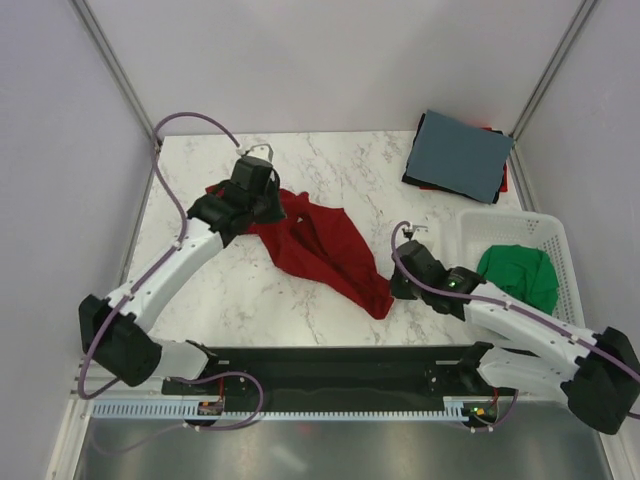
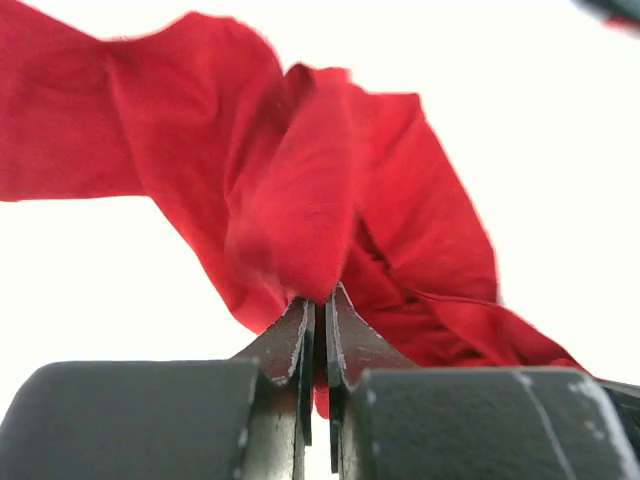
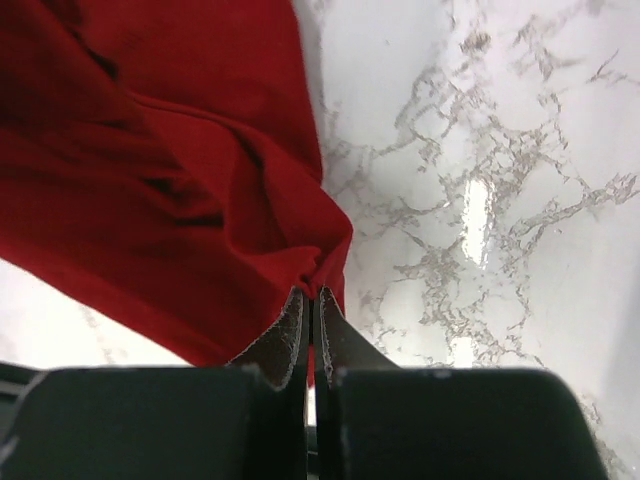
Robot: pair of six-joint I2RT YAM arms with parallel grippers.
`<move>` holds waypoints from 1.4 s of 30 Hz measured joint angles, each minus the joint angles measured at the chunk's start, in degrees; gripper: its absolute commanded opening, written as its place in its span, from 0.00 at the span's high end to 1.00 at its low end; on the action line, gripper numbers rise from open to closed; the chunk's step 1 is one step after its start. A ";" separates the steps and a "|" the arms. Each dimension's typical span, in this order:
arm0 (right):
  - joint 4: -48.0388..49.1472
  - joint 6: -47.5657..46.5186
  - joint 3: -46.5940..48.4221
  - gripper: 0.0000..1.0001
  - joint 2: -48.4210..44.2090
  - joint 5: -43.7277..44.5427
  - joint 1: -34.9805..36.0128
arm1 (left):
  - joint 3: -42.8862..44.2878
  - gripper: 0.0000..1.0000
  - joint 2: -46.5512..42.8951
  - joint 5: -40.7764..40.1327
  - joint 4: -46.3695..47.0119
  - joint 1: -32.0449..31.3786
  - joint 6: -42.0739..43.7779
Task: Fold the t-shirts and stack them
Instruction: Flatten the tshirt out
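Note:
A bright red t-shirt [image 1: 320, 245] lies crumpled and stretched across the middle of the marble table. My left gripper [image 1: 262, 200] is shut on its far left end; the cloth [image 2: 300, 200] bunches between the jaws. My right gripper [image 1: 398, 285] is shut on its near right corner [image 3: 250, 230]. A green t-shirt [image 1: 518, 275] lies bunched in the white slatted basket [image 1: 565, 245] at the right. A slate-blue t-shirt [image 1: 460, 152] lies folded on darker ones at the back right corner.
The marble table [image 1: 350, 170] ends at grey walls on three sides. The basket stands against the right wall beside my right arm. The black base rail [image 1: 330, 365] runs along the near edge.

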 measured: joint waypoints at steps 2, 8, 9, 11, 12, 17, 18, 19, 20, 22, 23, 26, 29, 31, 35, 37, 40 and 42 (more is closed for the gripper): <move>-1.16 0.52 1.20 1.00 -3.50 -0.35 -0.04 | 2.19 0.97 -3.89 -0.76 -2.64 0.00 -0.09; -6.86 1.77 15.32 1.00 -7.78 -0.17 -0.52 | 8.61 0.98 -13.42 -3.45 -11.76 0.00 -0.48; -7.93 1.81 18.80 1.00 -7.87 0.42 -0.57 | 10.29 0.98 -14.69 -3.85 -13.77 0.00 -0.50; -11.28 1.75 27.30 1.00 -7.96 2.54 -0.63 | 14.60 0.98 -16.17 -5.14 -17.20 0.00 -0.52; -12.76 1.60 32.11 1.00 -8.02 4.22 -0.66 | 17.29 0.98 -16.65 -5.79 -18.95 0.02 -0.52; -18.91 -2.40 55.36 1.00 -8.13 10.56 -0.68 | 37.88 0.98 -16.94 -10.97 -27.76 0.00 -0.35; -19.34 -3.67 59.84 1.00 -7.82 11.08 -0.68 | 41.70 0.98 -17.05 -11.52 -28.98 0.00 -0.33; -20.20 -5.11 64.32 1.00 -7.39 11.34 -0.68 | 46.51 0.98 -17.07 -12.17 -30.29 0.00 0.00; -20.92 -6.14 67.84 1.00 -7.17 11.39 -0.68 | 50.14 0.98 -17.35 -12.50 -30.58 0.00 0.31; -21.40 -8.66 74.36 1.00 -6.80 10.91 -0.68 | 56.37 0.98 -18.53 -12.26 -30.86 0.02 1.16; -21.79 -9.70 76.74 1.00 -6.58 10.10 -0.70 | 57.83 0.98 -19.52 -11.82 -30.64 0.00 1.57; -21.53 -13.00 81.81 1.00 -5.68 5.51 -0.66 | 60.46 0.98 -23.54 -8.92 -28.63 0.00 2.71; -19.12 -15.98 82.49 1.00 -5.49 -1.27 -0.66 | 61.18 0.98 -27.26 -4.17 -24.74 0.22 4.39; -16.31 -17.66 81.31 1.00 -6.14 -6.29 -0.70 | 61.16 0.98 -28.24 -1.79 -22.95 1.36 5.49; -11.06 -20.06 77.85 1.00 -9.38 -14.60 -1.18 | 61.29 0.98 -30.60 7.69 -15.50 7.80 9.38; -8.00 -20.65 76.19 1.00 -11.65 -17.81 -1.92 | 62.12 0.98 -31.01 12.11 -12.35 9.90 10.14; -4.13 -21.03 75.56 1.00 -14.49 -21.62 -3.48 | 63.43 0.98 -31.04 17.73 -8.59 11.06 10.56; -1.81 -21.31 75.56 1.00 -15.56 -23.06 -4.98 | 63.52 0.98 -30.91 20.06 -6.84 11.61 10.58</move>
